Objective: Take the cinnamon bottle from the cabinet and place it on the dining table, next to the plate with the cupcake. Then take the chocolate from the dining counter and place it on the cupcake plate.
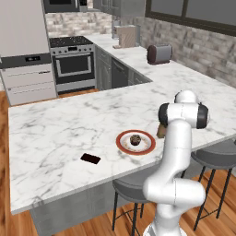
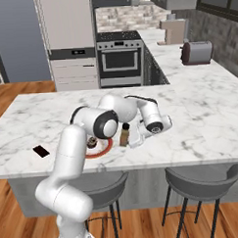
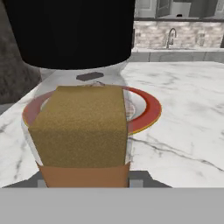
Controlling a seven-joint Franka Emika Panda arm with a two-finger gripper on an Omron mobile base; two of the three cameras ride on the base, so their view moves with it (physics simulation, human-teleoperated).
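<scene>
No text, brand, number or sign can be read. The cinnamon bottle (image 3: 81, 131) at the centre of the hand view carries an orange-tan label — blank, no lettering. The oven (image 2: 119, 59) panel at top centre of the right base view — too small to read.

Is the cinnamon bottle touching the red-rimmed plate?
No. In the right base view the cinnamon bottle stands upright right beside the plate, and a narrow strip of bare counter shows between them. The hand view shows the plate behind the bottle, no clear gap.
</scene>
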